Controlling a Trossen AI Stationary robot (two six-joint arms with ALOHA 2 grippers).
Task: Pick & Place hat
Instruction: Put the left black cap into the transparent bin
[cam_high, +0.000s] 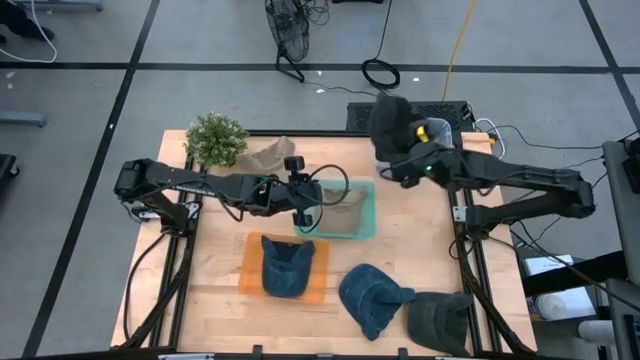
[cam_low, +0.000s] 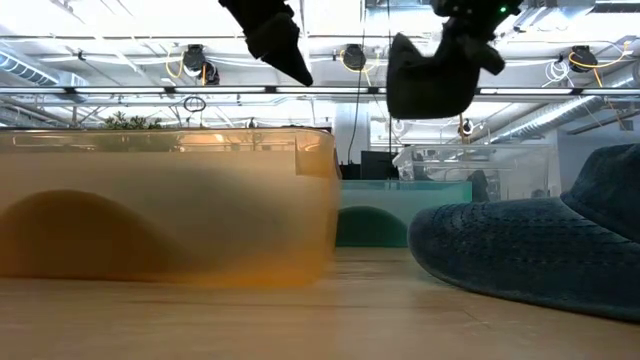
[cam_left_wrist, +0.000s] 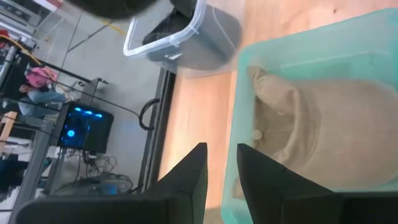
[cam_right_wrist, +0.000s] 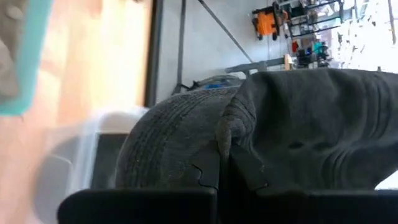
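Note:
A dark grey hat (cam_high: 389, 124) hangs in the air at the table's far right corner, over a clear bin (cam_high: 447, 112), with my right gripper (cam_high: 403, 168) shut on it. The low view shows this hat (cam_low: 430, 75) high above the table. A tan hat (cam_high: 346, 212) lies inside the teal bin (cam_high: 371, 226). My left gripper (cam_high: 304, 214) hovers open over that bin's left rim (cam_left_wrist: 235, 134), holding nothing. A blue hat (cam_high: 285, 268) lies in the orange bin (cam_high: 248, 270). My right gripper pinches a bunched fold of the dark grey hat (cam_right_wrist: 227, 142) between its two fingers. The fingers come from the table's right side, slanting a little down. The hat is lifted clear and droops beyond and below the fingers.
A second blue hat (cam_high: 372, 297) and a dark hat (cam_high: 440, 320) lie on the wood near the front right edge. Another tan hat (cam_high: 268, 155) and a potted plant (cam_high: 214, 138) sit at the far left. The orange bin (cam_low: 170, 200) fills the low view's left.

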